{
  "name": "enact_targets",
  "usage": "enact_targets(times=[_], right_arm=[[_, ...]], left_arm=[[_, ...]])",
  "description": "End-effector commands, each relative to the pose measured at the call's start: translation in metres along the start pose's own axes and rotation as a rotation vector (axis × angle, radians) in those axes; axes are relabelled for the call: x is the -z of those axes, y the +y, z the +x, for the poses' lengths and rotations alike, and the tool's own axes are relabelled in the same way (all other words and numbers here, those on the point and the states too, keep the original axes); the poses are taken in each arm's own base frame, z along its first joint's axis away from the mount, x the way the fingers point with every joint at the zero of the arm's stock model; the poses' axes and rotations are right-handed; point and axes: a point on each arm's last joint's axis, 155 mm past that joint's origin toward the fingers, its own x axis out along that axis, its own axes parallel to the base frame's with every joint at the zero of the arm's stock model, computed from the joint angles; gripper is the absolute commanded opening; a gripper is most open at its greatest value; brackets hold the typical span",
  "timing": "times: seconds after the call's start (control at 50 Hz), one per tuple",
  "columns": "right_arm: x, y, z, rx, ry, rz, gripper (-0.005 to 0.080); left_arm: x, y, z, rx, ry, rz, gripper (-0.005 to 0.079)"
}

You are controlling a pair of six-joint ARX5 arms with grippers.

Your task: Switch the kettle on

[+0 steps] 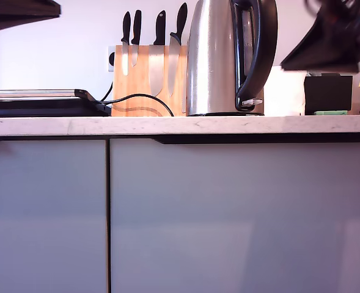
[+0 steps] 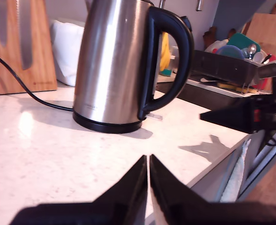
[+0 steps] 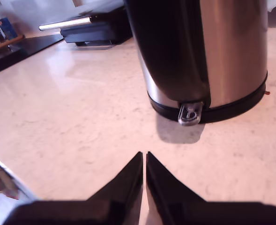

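kettle: kettle [image 1: 213,61] stands upright on the worktop [image 1: 167,125] well back from its front edge, handle [image 2: 175,56] toward the exterior view's right; switch tab [image 3: 190,114] sits at the handle's foot, just above the black base.
around: knife block [image 1: 148,82] with four knives just behind the kettle; a black cord [image 2: 20,84] runs across the worktop toward it; a black appliance [image 1: 39,105] at the exterior view's left; dish rack [image 2: 231,61] past the worktop's end.
path: bare worktop between both our grippers and the kettle.
writing: none we can read.
our first gripper [image 2: 148,161]: tips pressed together, empty, apart from the kettle.
our second gripper [image 3: 144,159]: tips pressed together, empty, facing the switch tab, not touching.
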Motion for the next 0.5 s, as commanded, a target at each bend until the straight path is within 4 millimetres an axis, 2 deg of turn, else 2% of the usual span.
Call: enact_targets(times=[0.0,0.34,0.48], right_arm=[[-0.012,0.002,0.006,-0.003,-0.035,-0.028,-0.0010],[-0.012,-0.013,0.032,0.019,-0.052,-0.079,-0.0010],[-0.019,-0.017,0.043,0.018,-0.052,-0.111,-0.0010]], left_arm=[[0.000,-0.001,0.002,0.009,-0.001,0.006,-0.0019],[-0.001,-0.001,0.004,0.006,-0.006,0.035,-0.0019],[-0.005,0.001,0.004,-0.008,-0.024,0.043,-0.0019]])
